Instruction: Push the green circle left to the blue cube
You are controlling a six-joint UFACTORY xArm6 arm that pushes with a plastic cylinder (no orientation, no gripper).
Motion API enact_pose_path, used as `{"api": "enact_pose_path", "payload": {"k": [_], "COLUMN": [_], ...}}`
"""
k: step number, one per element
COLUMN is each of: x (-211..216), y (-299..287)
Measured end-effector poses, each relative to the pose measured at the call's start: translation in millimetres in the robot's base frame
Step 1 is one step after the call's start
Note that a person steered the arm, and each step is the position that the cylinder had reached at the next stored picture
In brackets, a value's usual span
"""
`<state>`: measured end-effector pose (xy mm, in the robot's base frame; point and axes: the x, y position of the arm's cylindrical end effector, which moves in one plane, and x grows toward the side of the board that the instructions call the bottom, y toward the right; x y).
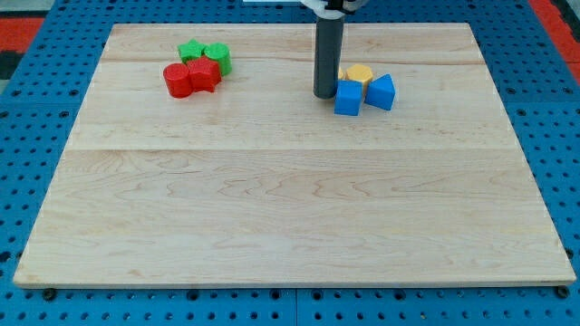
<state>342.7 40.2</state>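
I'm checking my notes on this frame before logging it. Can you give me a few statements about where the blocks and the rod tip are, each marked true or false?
1. My tip is just to the view's left of the blue cube. True.
2. The green blocks touch the blue cube. False: they sit far off to the view's left, by the red blocks.
3. A yellow block lies behind the blue cube. True.
4. The blue triangular block is left of the cube. False: it is on its right.
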Motion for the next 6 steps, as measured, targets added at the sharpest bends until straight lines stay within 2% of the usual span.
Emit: {"api": "enact_pose_path", "payload": {"k": [1,2,3,4,5,6], "x": [0.2,-23.1,-82.4,-119.4,-131.4,-91.7], "y": [-50.9,-41.3,-41.4,-87.7,-155.0,-156.9]}}
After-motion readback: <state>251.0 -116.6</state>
